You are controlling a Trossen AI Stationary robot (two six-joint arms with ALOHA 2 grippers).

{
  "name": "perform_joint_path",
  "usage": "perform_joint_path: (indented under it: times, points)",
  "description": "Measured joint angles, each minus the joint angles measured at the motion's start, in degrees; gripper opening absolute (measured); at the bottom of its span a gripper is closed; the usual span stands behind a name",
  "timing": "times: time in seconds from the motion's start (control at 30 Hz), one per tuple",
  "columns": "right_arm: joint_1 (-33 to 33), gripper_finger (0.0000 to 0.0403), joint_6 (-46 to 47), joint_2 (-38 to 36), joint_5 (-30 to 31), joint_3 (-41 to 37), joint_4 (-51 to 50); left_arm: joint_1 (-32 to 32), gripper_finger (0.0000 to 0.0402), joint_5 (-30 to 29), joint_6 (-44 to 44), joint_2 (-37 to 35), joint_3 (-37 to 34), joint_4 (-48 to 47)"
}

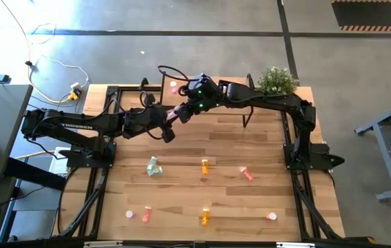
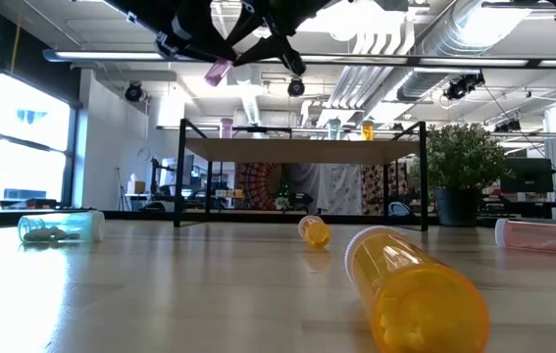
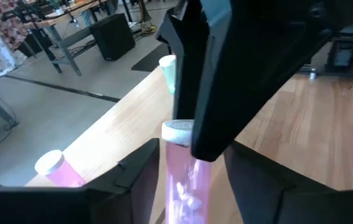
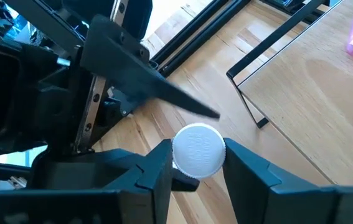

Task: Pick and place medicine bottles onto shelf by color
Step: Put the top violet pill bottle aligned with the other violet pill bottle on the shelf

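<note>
A pink medicine bottle [image 1: 176, 114] with a white cap is held in the air by my right gripper, over the front edge of the light wood shelf [image 1: 264, 118]. My left gripper [image 1: 168, 121] comes from the table's left and is opening around the bottle. My right gripper [image 1: 185, 109] comes from the right and is shut on its cap end. In the low view the bottle [image 2: 219, 71] hangs tilted, high above the table. Another pink bottle [image 1: 174, 87] stands on the shelf. My left gripper has the pink bottle's translucent body [image 3: 185, 186] loose between its two open fingers, below the cap. The bottle lies along the fingers, cap end pointing away from the wrist, lifted clear of shelf and table. My right gripper has the bottle's white cap [image 4: 198, 149] between its two fingers, pinched at its sides. The cap's flat top faces the wrist camera. The body behind the cap is hidden by the cap itself.
On the tabletop lie a pale green bottle [image 1: 154, 167], two orange ones [image 1: 205, 165] [image 1: 205, 218], a salmon one [image 1: 247, 173] and pink ones [image 1: 146, 215] [image 1: 272, 216]. A green bottle [image 3: 169, 71] stands on the shelf. A potted plant [image 1: 276, 80] stands at the back right.
</note>
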Motion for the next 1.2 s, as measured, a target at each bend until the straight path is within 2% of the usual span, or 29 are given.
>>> perform_joint_path:
  times: [0.3,0.53,0.97,1.2]
  points:
    - [-1.8,0.0117,-2.02,0.0,-0.01,0.01,-2.12,0.0,0.0223,-1.54,-2.42,-0.01,0.0,-1.06]
    - [-3.48,0.0117,-5.48,0.0,-0.05,0.02,-4.17,0.2,0.0223,-2.01,-6.3,-1.98,-0.02,-4.7]
    - [-6.9,0.0117,-19.27,-0.02,-0.14,0.11,-4.6,4.25,0.0225,-1.89,-13.64,-8.34,0.0,-10.88]
    - [-7.37,0.0117,-28.08,-0.18,-1.24,2.82,-7.29,5.56,0.0225,6.07,-13.7,-8.81,0.0,-11.78]
